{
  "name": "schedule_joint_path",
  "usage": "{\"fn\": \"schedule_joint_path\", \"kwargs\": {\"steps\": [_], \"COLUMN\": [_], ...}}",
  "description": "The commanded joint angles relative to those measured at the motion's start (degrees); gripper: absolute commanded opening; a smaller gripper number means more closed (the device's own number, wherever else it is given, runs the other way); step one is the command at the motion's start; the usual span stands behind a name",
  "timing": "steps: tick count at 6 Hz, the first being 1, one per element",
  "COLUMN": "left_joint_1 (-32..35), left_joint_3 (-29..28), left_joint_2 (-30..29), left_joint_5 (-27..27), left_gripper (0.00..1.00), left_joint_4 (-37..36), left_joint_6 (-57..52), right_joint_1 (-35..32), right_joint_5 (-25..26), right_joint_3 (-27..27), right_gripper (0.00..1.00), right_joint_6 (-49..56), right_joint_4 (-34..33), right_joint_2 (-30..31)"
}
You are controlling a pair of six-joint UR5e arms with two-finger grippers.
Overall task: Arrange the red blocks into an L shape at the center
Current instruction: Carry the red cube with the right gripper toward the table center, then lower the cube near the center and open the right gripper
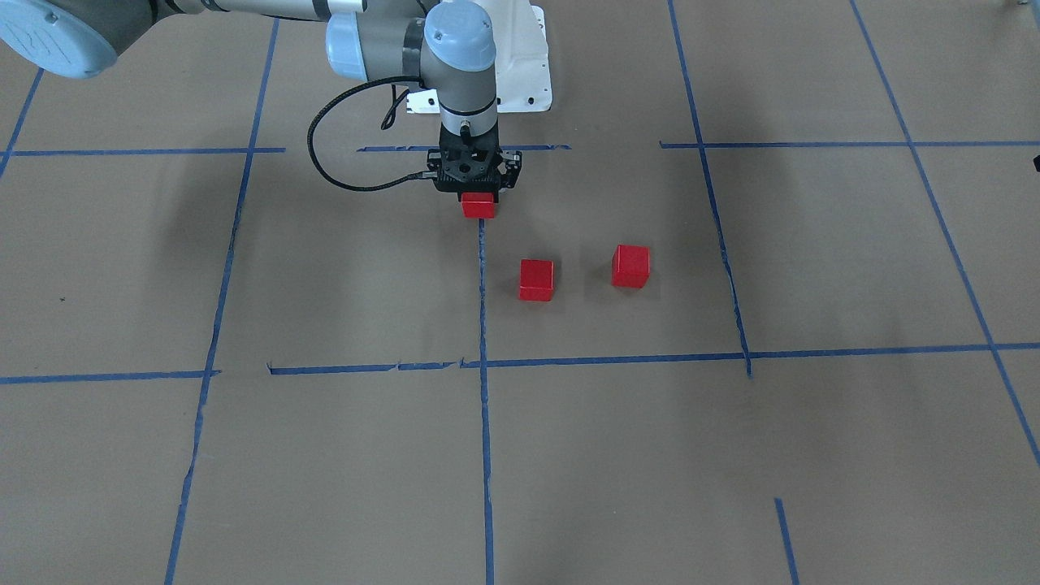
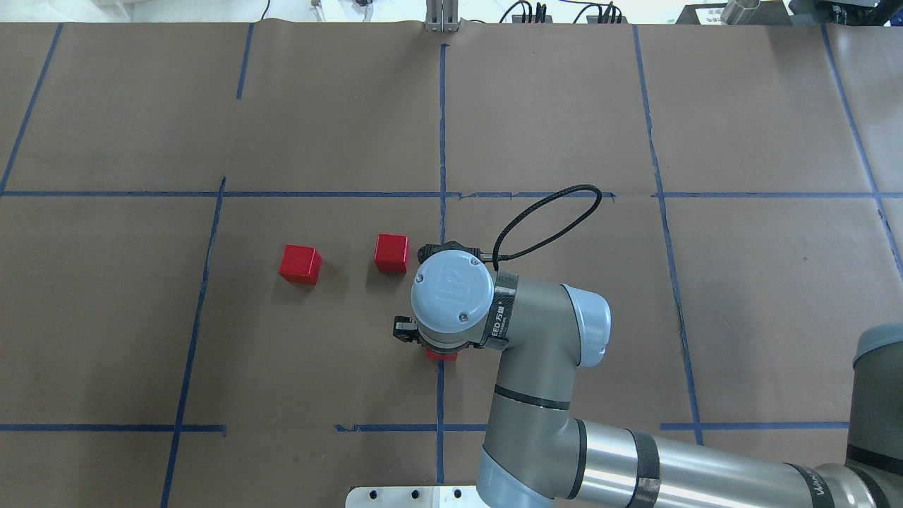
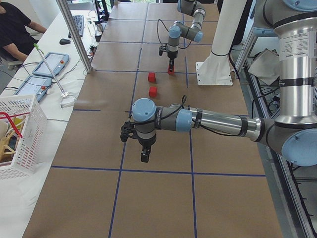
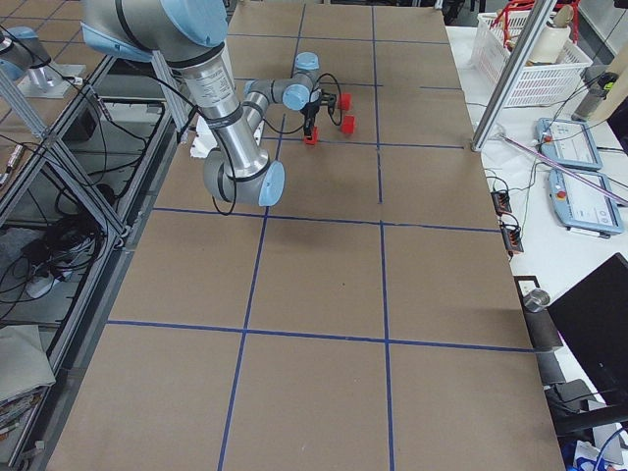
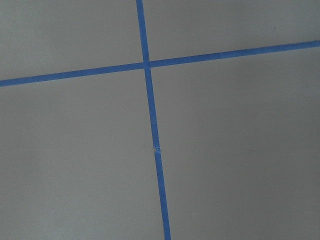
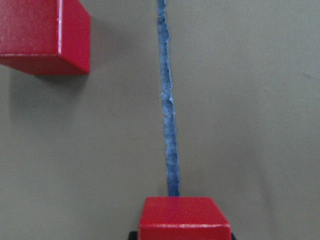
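Arm tubes: silver-grey metal, black rings.
Joint caps: pale blue, round, small screws, embossed logo.
Cable: black, looped.
Right gripper: black.
Base plate: white, bolt holes.

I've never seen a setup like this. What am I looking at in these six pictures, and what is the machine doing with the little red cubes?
This is a robot with two arms, a right arm and a left arm, at a table covered in brown paper and marked with blue tape lines. Six cameras show the same moment. One faces the robot from across the table, one looks down from behind it, two look along the table from its ends, and one sits on each wrist.

The right gripper, a two-finger claw, appears closed on one red block partway along a tape line. The two other red blocks lie loose nearby, apart from each other.

The left gripper hangs over bare table away from the blocks, and its wrist camera sees only tape.
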State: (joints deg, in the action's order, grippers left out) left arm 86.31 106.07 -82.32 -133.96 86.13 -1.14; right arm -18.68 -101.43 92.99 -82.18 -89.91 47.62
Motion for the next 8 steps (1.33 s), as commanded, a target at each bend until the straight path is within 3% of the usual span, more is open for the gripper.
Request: {"fn": "schedule_joint_path", "kwargs": {"steps": [1, 2, 3, 4, 5, 6, 8], "left_joint_1": [0.0, 0.0, 0.0, 0.0, 0.0, 0.0, 0.0], "left_joint_3": [-0.1, 0.0, -0.1, -0.1, -0.1, -0.1, -0.1], "left_joint_2": [0.1, 0.1, 0.1, 0.1, 0.1, 0.1, 0.1], "left_joint_5": [0.0, 0.0, 0.0, 0.0, 0.0, 0.0, 0.0], "left_gripper": [1.0, 1.0, 1.0, 1.0, 1.0, 1.0, 1.0], "left_joint_4": [0.0, 0.0, 0.0, 0.0, 0.0, 0.0, 0.0], "left_joint_6": [0.0, 0.0, 0.0, 0.0, 0.0, 0.0, 0.1], "right_joint_1": [0.2, 0.2, 0.4, 0.4, 0.7, 0.7, 0.6], "right_joint_5": [0.1, 0.1, 0.1, 0.3, 0.8, 1.1, 1.7], "right_joint_3": [-0.1, -0.1, -0.1, -0.1, -0.2, -0.1, 0.9], "right_gripper": [0.13, 0.24, 0.43, 0.78, 0.84, 0.99, 1.0], "right_joint_6": [0.1, 0.1, 0.1, 0.2, 0.4, 0.5, 0.7], "right_joint_4": [0.1, 0.1, 0.1, 0.0, 0.1, 0.1, 0.3], "right_joint_2": [0.1, -0.1, 0.1, 0.0, 0.1, 0.2, -0.3]}}
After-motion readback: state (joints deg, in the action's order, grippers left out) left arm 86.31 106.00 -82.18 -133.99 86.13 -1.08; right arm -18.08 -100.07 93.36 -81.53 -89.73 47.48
